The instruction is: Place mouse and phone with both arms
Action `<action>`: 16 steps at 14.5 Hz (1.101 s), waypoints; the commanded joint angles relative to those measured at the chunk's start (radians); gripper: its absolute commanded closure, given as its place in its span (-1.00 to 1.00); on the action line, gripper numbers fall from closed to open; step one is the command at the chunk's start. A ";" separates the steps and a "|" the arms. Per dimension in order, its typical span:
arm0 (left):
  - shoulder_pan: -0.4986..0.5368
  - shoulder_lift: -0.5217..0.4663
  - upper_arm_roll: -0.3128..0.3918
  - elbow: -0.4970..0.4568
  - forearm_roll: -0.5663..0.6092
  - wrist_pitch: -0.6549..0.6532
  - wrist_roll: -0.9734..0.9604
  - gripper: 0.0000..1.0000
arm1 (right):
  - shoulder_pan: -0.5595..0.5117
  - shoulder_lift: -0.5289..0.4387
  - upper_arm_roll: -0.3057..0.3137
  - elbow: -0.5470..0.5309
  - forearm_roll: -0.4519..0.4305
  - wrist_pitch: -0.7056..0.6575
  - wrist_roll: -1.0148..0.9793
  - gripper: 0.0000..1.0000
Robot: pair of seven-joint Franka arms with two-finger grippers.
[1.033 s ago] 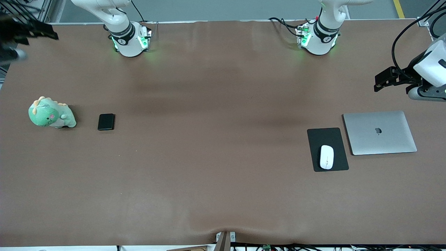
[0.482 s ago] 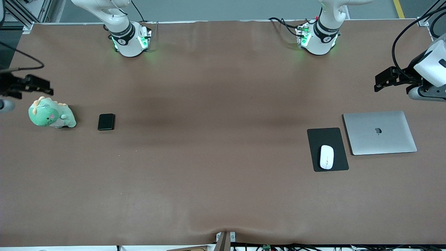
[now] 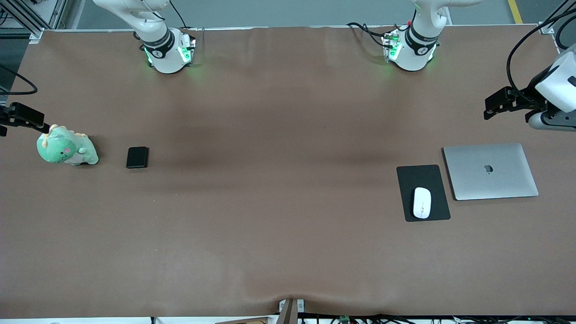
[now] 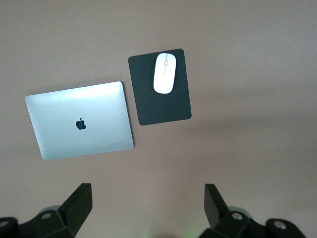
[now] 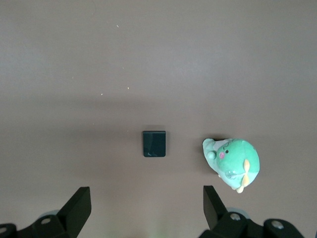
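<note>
The white mouse lies on a black mouse pad toward the left arm's end of the table; it also shows in the left wrist view. The glossy black phone lies on the bare table toward the right arm's end, beside a green plush; it also shows in the right wrist view. My left gripper is open and empty, up in the air over the table's end beside the laptop. My right gripper is open and empty, high over the table's end beside the plush.
A closed silver laptop lies beside the mouse pad, toward the left arm's end. A green dinosaur plush sits beside the phone, toward the right arm's end. The brown table stretches wide between the two groups.
My right gripper has swung from over the table's corner to high beside the plush at the table's end. My left gripper has barely shifted. Mouse and phone have not moved.
</note>
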 commanded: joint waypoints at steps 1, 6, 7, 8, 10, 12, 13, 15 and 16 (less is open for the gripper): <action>0.001 0.002 0.000 0.009 0.001 0.003 0.011 -1.00 | -0.008 -0.151 0.016 -0.197 -0.006 0.061 0.014 -1.00; 0.001 0.002 0.000 0.011 -0.001 0.003 0.011 -1.00 | -0.011 -0.183 0.016 -0.168 -0.007 0.015 0.002 -1.00; 0.001 0.002 0.000 0.011 -0.001 0.003 0.011 -1.00 | -0.008 -0.160 0.016 -0.116 -0.009 -0.011 0.002 -1.00; 0.001 0.002 0.000 0.011 -0.001 0.003 0.011 -1.00 | -0.013 -0.143 0.016 -0.073 -0.021 -0.045 0.002 -1.00; 0.001 0.002 0.000 0.011 -0.001 0.003 0.011 -1.00 | -0.022 -0.113 0.016 -0.048 -0.009 -0.056 0.002 -1.00; 0.001 0.002 0.000 0.011 -0.001 0.003 0.013 -1.00 | -0.008 -0.108 0.016 -0.072 -0.006 -0.062 0.002 -1.00; 0.001 0.002 0.000 0.011 -0.001 0.003 0.013 -1.00 | 0.007 -0.105 0.019 -0.081 -0.006 -0.067 0.004 -1.00; 0.001 0.002 0.000 0.011 -0.001 0.003 0.013 -1.00 | 0.012 -0.109 0.019 -0.081 0.014 -0.088 -0.002 -1.00; 0.001 0.002 0.000 0.011 -0.001 0.003 0.013 -1.00 | 0.012 -0.114 0.019 -0.081 0.031 -0.121 -0.007 -1.00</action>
